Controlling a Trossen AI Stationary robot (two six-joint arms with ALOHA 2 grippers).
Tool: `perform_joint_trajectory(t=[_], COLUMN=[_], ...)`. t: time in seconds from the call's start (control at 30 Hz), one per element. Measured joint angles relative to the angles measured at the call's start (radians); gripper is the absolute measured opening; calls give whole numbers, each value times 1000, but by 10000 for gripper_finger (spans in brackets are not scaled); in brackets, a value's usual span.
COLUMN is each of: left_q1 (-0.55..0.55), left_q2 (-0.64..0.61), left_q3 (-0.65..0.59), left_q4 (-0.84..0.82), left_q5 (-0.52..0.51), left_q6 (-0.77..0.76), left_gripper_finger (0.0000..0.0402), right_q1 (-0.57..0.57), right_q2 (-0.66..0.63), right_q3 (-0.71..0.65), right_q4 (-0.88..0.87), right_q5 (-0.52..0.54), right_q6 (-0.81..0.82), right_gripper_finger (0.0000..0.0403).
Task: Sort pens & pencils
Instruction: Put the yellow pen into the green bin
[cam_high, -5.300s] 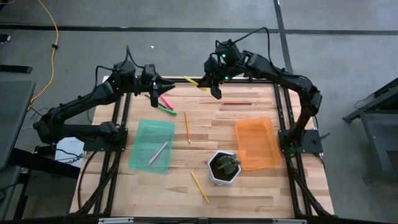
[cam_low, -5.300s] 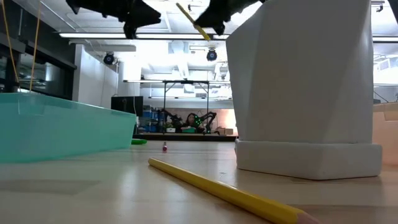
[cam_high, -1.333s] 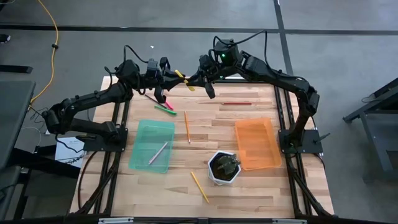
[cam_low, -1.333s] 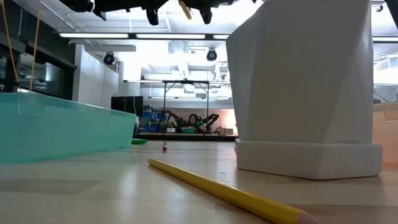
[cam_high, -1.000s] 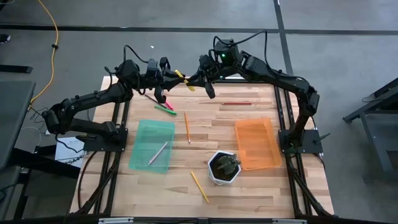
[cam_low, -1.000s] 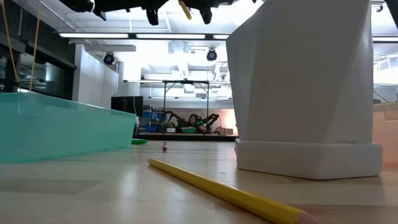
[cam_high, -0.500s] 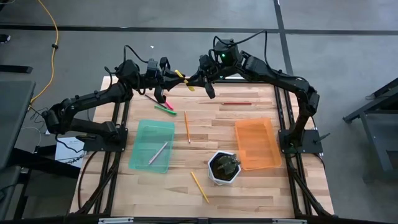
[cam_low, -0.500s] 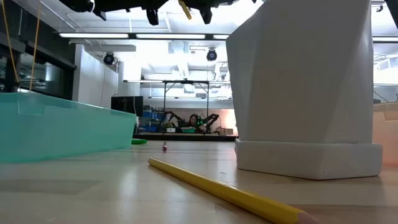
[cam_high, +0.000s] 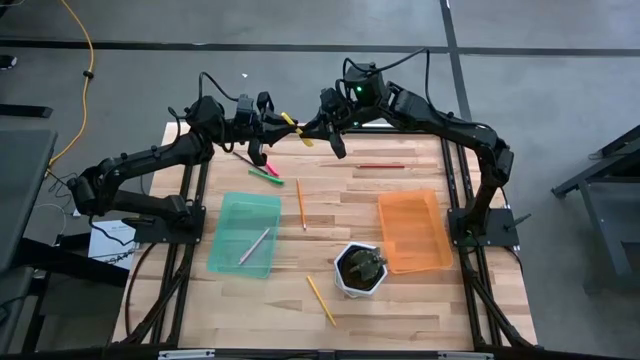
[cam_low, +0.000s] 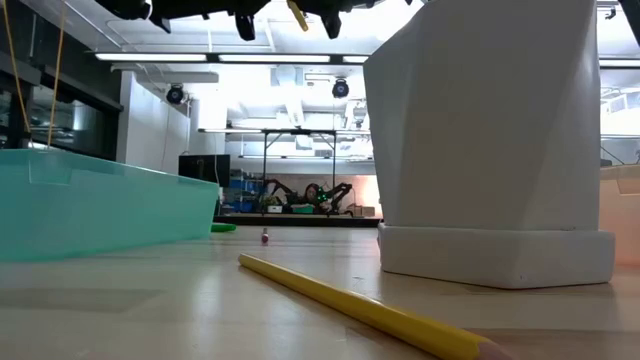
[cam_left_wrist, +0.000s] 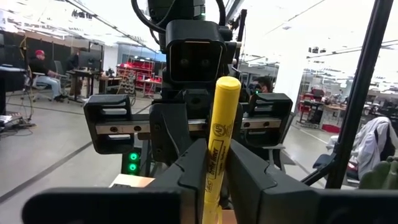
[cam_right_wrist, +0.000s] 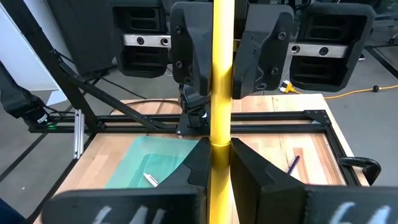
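Note:
A yellow pen hangs in the air above the table's far edge, between my two grippers. My left gripper comes from the left and my right gripper from the right; both are shut on the pen. A green pen and a pink pen lie on the table below my left gripper. An orange pencil, a red-brown pencil and a yellow pencil lie flat on the wood. A silver pen lies in the teal tray. My left gripper pinches the yellow pen's barrel between its two fingers, coming about level from the table's left, with the fingers across the pen. The pen is clear of the table. My right gripper pinches another stretch of the barrel between its two fingers, coming from the table's right and slanting a little down, across the pen. My left gripper's fingers sit farther along the same barrel.
An orange tray lies at the right and a white pot with a plant stands near the middle front. In the low view the pot and the yellow pencil fill the foreground.

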Motion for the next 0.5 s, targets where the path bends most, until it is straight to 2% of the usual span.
perform_joint_trajectory(t=[0.5], left_q1=[0], left_q2=[0], left_q3=[0], left_q4=[0], left_q5=[-2], left_q6=[0], left_gripper_finger=[55], right_q1=[0], right_q2=[0], right_q3=[0], right_q4=[0], right_q5=[0], right_q6=[0], right_gripper_finger=[21])
